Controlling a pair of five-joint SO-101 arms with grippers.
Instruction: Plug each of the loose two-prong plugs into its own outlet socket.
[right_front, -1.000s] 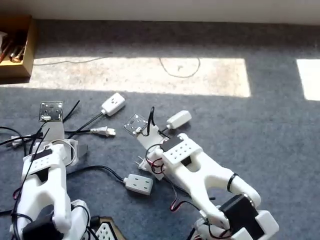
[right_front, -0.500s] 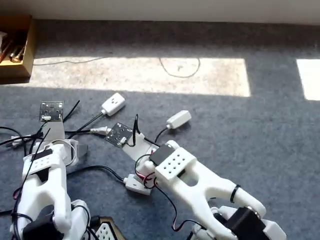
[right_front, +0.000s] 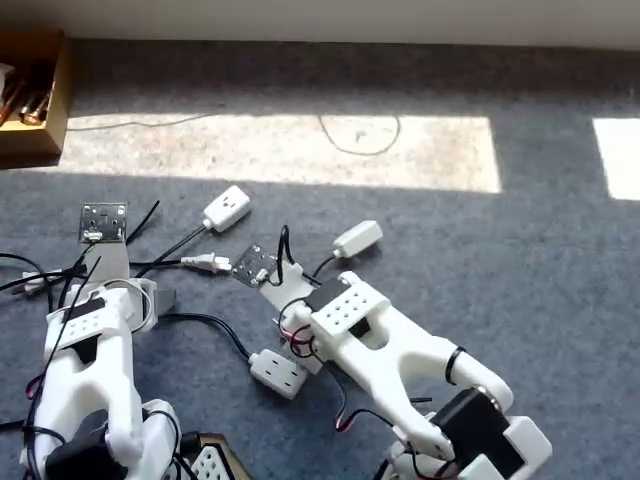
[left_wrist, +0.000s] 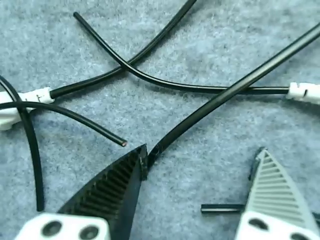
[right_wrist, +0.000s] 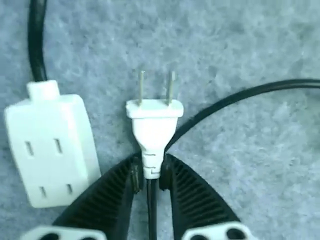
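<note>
No text, label or number can be read anywhere.

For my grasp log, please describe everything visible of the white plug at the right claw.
The plug is white, seemingly plastic, with two flat metal prongs, bare, pointing away from the right claw. Behind a wide flange it narrows to a ribbed neck, where the claw's black fingers clamp it; a black cord continues from there. It sits beside a white outlet block, not touching it, over grey carpet.
</note>
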